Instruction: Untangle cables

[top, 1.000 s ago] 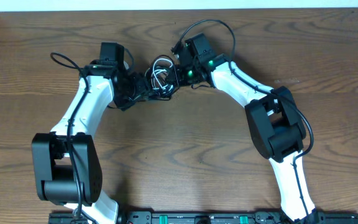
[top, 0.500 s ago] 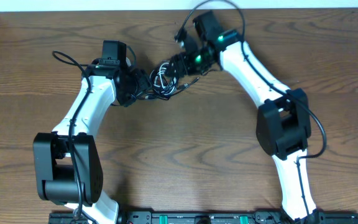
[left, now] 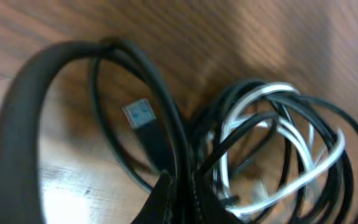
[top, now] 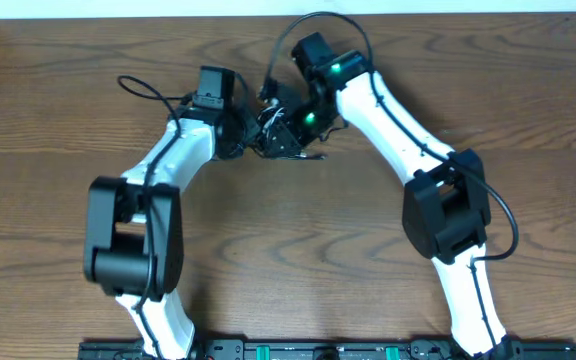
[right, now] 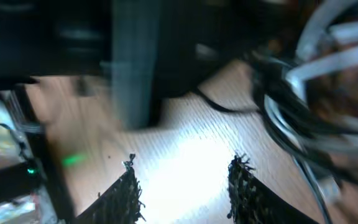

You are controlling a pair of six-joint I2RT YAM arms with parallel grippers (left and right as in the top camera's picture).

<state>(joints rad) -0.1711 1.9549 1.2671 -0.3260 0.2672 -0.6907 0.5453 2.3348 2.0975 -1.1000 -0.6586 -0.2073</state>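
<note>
With its left jaws shut on the cables and right jaws open, the robot's pull may tighten the tangle.

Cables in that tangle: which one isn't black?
The white cable, looped through the middle of the bundle; the black cables surround it.

I operated at a robotics lab bench: my left arm and right arm were mounted on a black base rail bordering a wood-grain table.
</note>
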